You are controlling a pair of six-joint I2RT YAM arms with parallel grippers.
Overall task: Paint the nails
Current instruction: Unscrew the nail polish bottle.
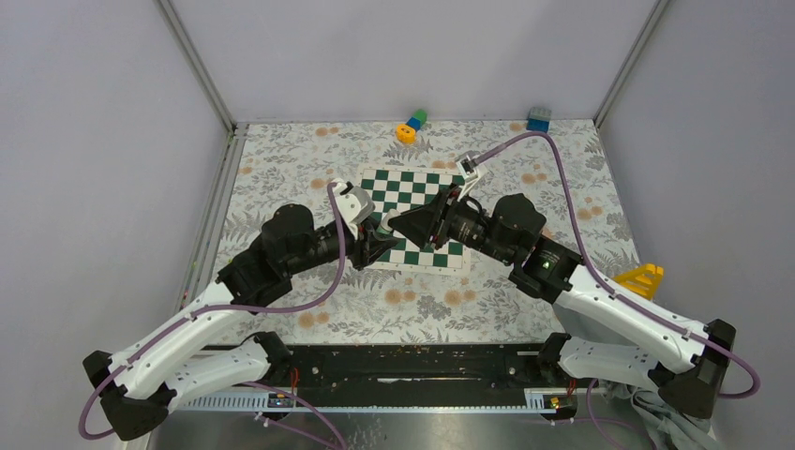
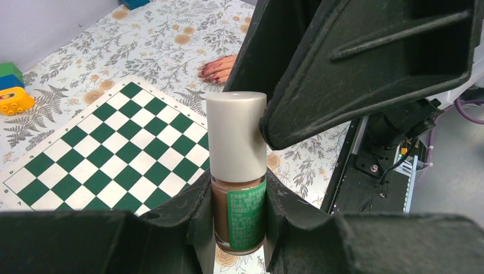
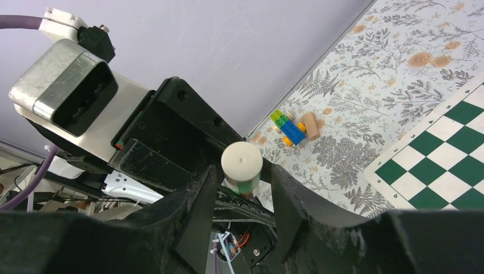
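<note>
Both arms meet over the chessboard (image 2: 114, 154). The left gripper (image 2: 237, 197) is clamped tight on a nail polish bottle (image 2: 240, 220), upright, with brown polish and a green label, one finger pressed on each side of the glass. The bottle's white cap (image 2: 236, 137) stands clear above those fingers. The right gripper (image 3: 243, 172) sits at the cap with its jaws apart, one on each side. From the left wrist view, one right finger (image 2: 342, 74) looks to be touching the cap's side. Beyond the board lies a human hand (image 2: 220, 65), flat on the flowered tablecloth (image 2: 171, 34) and half hidden behind the right gripper. The nails (image 2: 208, 73) show reddish at its fingertips. Toy bricks (image 2: 12, 94) sit off near the wall.
</note>
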